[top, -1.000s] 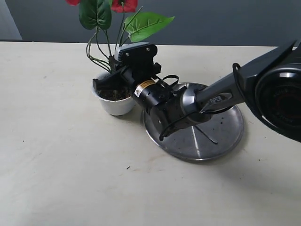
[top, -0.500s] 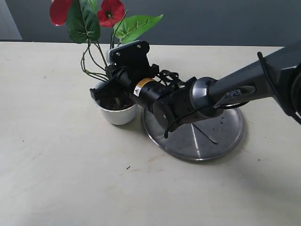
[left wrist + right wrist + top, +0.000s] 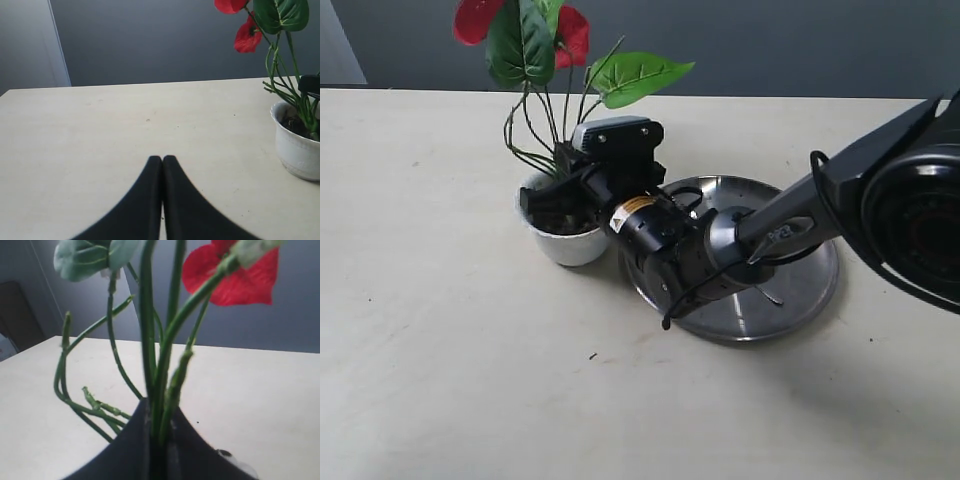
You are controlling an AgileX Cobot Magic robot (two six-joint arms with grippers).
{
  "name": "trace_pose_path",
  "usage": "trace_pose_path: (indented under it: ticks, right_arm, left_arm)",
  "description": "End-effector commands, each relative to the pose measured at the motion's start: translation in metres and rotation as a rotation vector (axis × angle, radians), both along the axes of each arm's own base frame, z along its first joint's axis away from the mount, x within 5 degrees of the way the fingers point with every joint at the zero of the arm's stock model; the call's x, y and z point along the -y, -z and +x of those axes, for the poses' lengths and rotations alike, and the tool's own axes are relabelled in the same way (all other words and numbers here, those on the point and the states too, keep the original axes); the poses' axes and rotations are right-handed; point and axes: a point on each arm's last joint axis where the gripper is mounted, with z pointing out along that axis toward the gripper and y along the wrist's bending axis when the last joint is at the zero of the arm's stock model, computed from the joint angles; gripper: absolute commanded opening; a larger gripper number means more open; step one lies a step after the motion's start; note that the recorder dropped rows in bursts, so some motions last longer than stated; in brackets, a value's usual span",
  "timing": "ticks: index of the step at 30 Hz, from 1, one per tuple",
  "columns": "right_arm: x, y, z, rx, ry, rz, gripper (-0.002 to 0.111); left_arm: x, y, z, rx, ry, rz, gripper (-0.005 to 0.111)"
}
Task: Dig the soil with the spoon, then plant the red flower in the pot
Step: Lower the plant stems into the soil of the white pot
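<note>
1. Exterior view: the right gripper (image 3: 552,197) reached across from the steel plate (image 3: 810,290) and sat over the pot (image 3: 565,242), which stood at about 9 o'clock from the plate, just beside its rim. The red flower (image 3: 525,45) rose from the pot, its stems passing the gripper. The spoon (image 3: 772,297) showed only as a thin handle on the plate. Dark soil (image 3: 556,224) was visible inside the pot. A small yellow label on the wrist was too small to read, as was the lettering on the arm link

2. Left wrist view: the left gripper (image 3: 162,159) had its fingers pressed together, holding nothing, and rested well away from the pot (image 3: 298,150), which lay at about 3 o'clock

3. Right wrist view: the right gripper's (image 3: 159,426) fingers were clamped on the bunched green stems of the red flower (image 3: 235,277)

4. Judgement: to plant well, the stems should be pushed straight down into the soil, upright, before the fingers let go, so the flower does not lean or tip the pot
</note>
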Motion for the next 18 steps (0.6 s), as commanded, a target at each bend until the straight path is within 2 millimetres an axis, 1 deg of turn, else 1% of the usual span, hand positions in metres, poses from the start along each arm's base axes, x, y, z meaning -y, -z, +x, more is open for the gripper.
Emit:
trace_pose_path:
  ticks: [1, 6, 11, 18]
  right_arm:
    - [0.000, 0.017, -0.006, -0.126, -0.054, -0.148, -0.001]
    - [-0.001, 0.028, -0.013, -0.171, -0.158, -0.294, -0.001]
    - [-0.002, 0.020, -0.014, -0.146, -0.172, -0.301, -0.001]
    - [-0.002, 0.019, -0.013, -0.119, -0.178, -0.313, -0.001]
  left_arm:
    - [0.000, -0.001, 0.000, 0.005, 0.001, -0.002, 0.000]
    - [0.000, -0.001, 0.000, 0.005, 0.001, -0.002, 0.000]
    - [0.000, -0.001, 0.000, 0.005, 0.001, -0.002, 0.000]
    - [0.000, -0.001, 0.000, 0.005, 0.001, -0.002, 0.000]
